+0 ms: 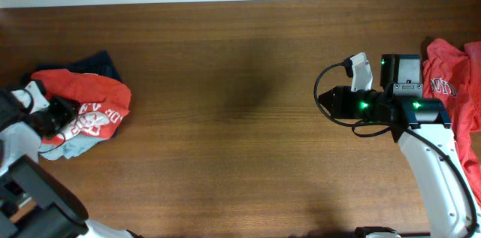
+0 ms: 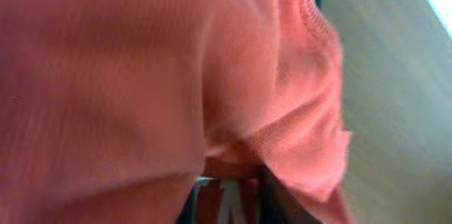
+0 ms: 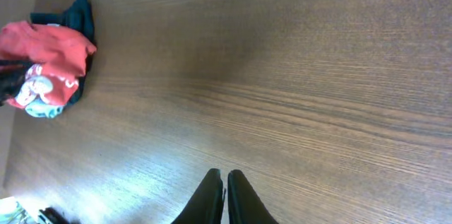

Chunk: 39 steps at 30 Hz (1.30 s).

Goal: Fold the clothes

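Left arm in heap; right arm idle.
Left gripper [image 1: 55, 115] buried in orange-red cotton T-shirt [image 1: 90, 91] at far left, fingers partly open; advise pinching a single layer. Right gripper [image 3: 226, 196] fingers together above brown wooden table [image 1: 225, 80]; second orange-red shirt [image 1: 451, 80] far right.

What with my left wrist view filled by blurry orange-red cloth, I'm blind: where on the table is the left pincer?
Observer: The left pincer is at the left edge of the table, pushed into a crumpled orange-red T-shirt.
Operator: Anything besides that shirt there?
Observer: Yes. A navy garment shows on its far side and a pale grey garment on its near side.
Operator: And the right arm?
Observer: The right pincer is shut and empty over bare table, well away from that heap.
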Motion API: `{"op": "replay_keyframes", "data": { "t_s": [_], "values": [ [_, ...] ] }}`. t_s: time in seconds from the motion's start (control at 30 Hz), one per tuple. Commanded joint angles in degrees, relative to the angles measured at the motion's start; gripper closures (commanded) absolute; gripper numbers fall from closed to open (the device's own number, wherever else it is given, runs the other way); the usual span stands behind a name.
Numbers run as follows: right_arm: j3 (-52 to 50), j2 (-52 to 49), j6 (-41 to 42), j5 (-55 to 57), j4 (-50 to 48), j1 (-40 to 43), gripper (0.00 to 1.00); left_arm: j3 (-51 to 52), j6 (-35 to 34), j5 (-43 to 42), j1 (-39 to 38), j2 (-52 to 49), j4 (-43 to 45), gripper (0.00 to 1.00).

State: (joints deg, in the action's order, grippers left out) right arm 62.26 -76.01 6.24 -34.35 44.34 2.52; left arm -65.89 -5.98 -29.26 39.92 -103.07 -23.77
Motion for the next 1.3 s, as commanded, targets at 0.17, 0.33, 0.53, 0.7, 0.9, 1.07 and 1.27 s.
{"op": "replay_keyframes", "data": {
  "t_s": [0.17,0.33,0.53,0.7,0.9,1.07,1.27],
  "values": [
    [0.7,0.1,0.2,0.5,-2.6,-0.2,0.62,-7.3,5.5,-14.5,-4.4,25.0,-12.8,0.19],
    [4.2,0.7,-0.1,0.4,-2.7,-0.1,0.47,-9.2,20.0,-14.4,-12.1,35.7,-23.1,0.16],
    [11.0,6.2,-1.4,0.4,-2.7,-0.2,0.28,-9.3,31.2,-6.8,-22.3,47.5,-30.4,0.01],
    [11.4,10.9,-1.3,0.5,-2.4,-0.2,0.01,-9.3,31.2,-4.8,-23.3,51.4,-33.7,0.01],
    [11.4,12.5,-1.3,-0.2,-2.3,-0.2,0.01,-9.3,31.2,-6.5,-23.3,51.3,-32.6,0.01],
    [11.4,12.7,-1.3,-3.5,-1.9,-0.2,0.01,-9.3,31.2,-6.5,-23.3,50.7,-32.5,0.01],
    [11.4,12.7,-1.3,-5.0,-1.6,-0.2,0.02,-9.3,31.2,-6.5,-23.3,50.7,-32.5,0.01]
  ]
}}
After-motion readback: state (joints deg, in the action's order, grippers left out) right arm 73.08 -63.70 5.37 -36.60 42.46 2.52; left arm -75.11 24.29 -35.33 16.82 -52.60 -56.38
